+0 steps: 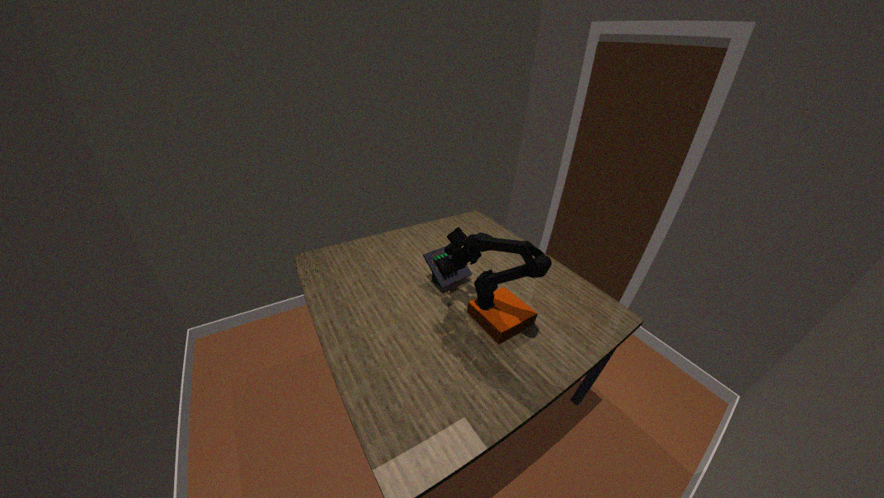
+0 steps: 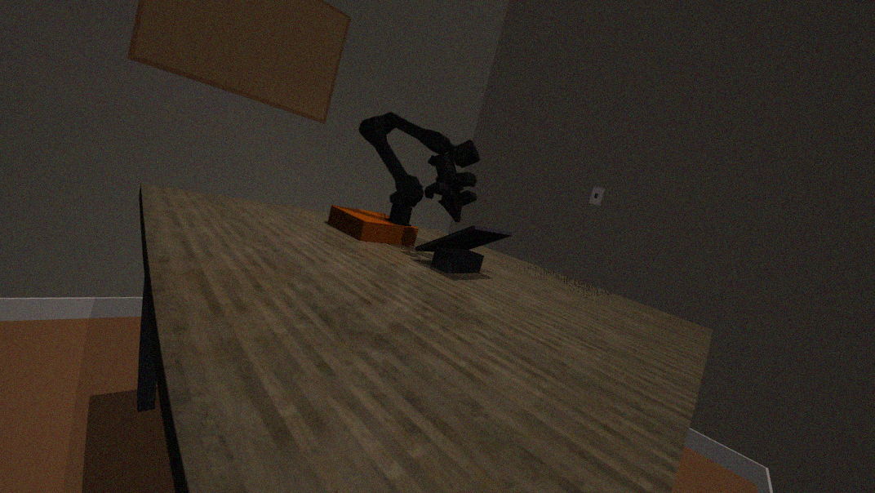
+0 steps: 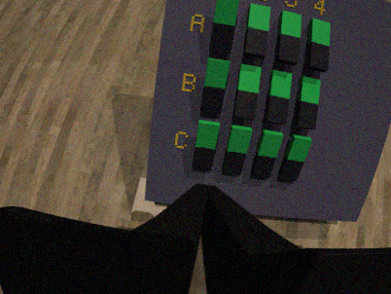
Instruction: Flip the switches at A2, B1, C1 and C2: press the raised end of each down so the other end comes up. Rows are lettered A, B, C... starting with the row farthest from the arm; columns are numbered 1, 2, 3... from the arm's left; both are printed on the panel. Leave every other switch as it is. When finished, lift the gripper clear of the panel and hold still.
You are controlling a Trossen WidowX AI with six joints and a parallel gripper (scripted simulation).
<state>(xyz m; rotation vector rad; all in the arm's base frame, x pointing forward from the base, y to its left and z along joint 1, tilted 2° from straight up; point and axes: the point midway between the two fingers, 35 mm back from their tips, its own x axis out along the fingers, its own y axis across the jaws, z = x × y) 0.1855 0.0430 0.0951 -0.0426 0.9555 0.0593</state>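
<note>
The tilted switch panel (image 1: 464, 273) (image 2: 486, 233) (image 3: 340, 161) has three rows of four switches with green far halves and black near halves. My gripper (image 2: 456, 219) (image 3: 203, 194) is shut and empty, tips above the panel's near edge, just below row C in the wrist view. By tilt and shading, C1 (image 3: 207, 134), C2 (image 3: 237, 139), C3 (image 3: 267, 144) and C4 (image 3: 297, 148) have green ends raised, as do B1 (image 3: 217, 73) and A1 (image 3: 227, 12). A2 (image 3: 259, 18) and its right neighbours seem raised at the black ends, as do B2 to B4.
The orange base box (image 1: 507, 309) (image 2: 373, 226) carries the arm on the wooden table (image 1: 383, 321) (image 2: 367, 367). A dark block (image 2: 456, 260) supports the panel. The top numbers are partly cut off in the wrist view.
</note>
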